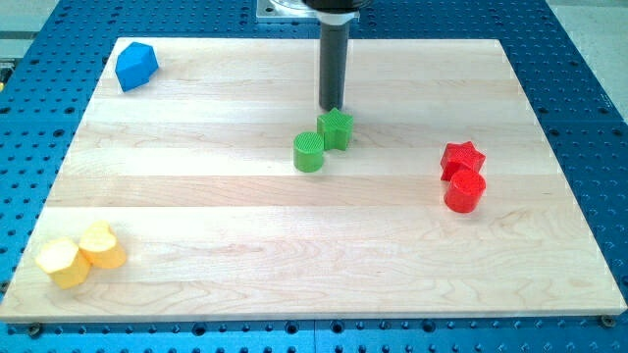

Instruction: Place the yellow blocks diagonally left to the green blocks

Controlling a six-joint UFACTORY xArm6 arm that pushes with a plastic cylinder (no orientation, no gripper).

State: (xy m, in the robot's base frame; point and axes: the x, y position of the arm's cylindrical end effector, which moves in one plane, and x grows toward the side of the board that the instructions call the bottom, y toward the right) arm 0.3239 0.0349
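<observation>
Two yellow blocks lie at the view's bottom left of the wooden board (pixel 294 226): a yellow hexagonal block (pixel 59 262) and a yellow heart-like block (pixel 101 244), touching each other. Two green blocks sit near the board's middle: a green star (pixel 336 127) and a green cylinder (pixel 308 152), touching. My tip (pixel 332 107) stands just above the green star towards the view's top, very close to it. The rod rises straight up from there. The yellow blocks are far from my tip.
A blue block (pixel 135 66) lies at the view's top left corner. A red star (pixel 462 158) and a red cylinder (pixel 465 191) sit together at the view's right. The board rests on a blue perforated table (pixel 589 118).
</observation>
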